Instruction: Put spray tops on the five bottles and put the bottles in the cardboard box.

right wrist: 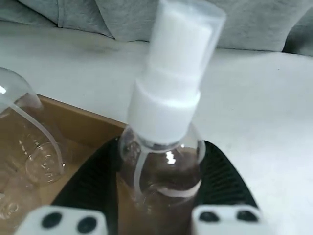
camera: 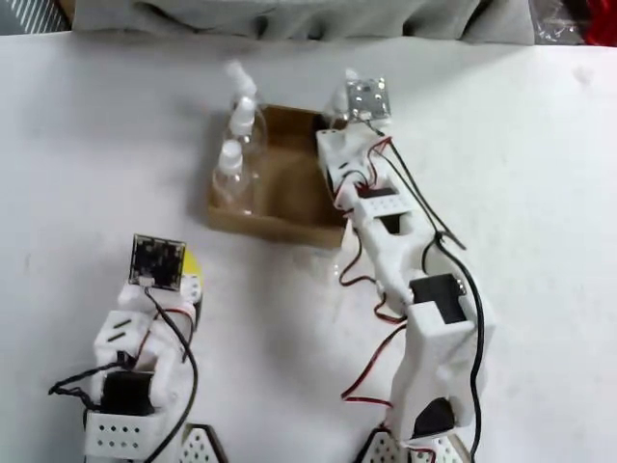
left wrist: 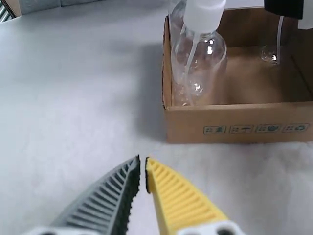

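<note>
The cardboard box (camera: 280, 217) sits mid-table. Clear bottles with white spray tops (camera: 236, 145) stand along its left wall. One of them (left wrist: 198, 54) shows close behind the box's near wall (left wrist: 234, 125). My right gripper (camera: 339, 106) hangs at the box's far right corner, shut on a clear bottle with a white spray top (right wrist: 166, 112). The bottle stands upright between the black fingers (right wrist: 222, 176), over the box's wall (right wrist: 78, 122). My left gripper (left wrist: 142, 169) is shut and holds nothing, low over the table in front of the box, its yellow finger (camera: 193, 270) just visible.
Grey cloth (camera: 289, 19) lies along the far table edge. The right arm's body and cables (camera: 415, 289) stretch from the near edge to the box. White table (camera: 521, 174) spreads right of the box and left of it.
</note>
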Motion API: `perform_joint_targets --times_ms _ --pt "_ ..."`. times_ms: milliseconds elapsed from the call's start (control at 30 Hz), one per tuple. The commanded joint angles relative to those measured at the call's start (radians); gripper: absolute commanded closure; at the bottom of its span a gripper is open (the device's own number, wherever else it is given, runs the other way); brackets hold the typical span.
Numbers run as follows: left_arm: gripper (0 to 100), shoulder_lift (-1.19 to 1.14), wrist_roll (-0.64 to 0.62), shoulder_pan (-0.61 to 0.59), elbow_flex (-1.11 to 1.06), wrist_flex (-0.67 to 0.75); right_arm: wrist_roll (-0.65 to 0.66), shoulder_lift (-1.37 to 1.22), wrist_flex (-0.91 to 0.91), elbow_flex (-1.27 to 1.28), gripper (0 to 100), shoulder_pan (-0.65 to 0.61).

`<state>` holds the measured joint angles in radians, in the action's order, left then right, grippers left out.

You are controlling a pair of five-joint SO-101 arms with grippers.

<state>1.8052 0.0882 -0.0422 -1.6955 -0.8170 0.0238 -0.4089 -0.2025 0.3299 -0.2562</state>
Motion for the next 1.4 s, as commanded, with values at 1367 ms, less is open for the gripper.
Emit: perform_joint_targets --times_ms 1367 --pt "98 0.027 0.009 -0.010 0.003 -0.003 0.012 0.007 -0.015 -0.040 70.4 -0.031"
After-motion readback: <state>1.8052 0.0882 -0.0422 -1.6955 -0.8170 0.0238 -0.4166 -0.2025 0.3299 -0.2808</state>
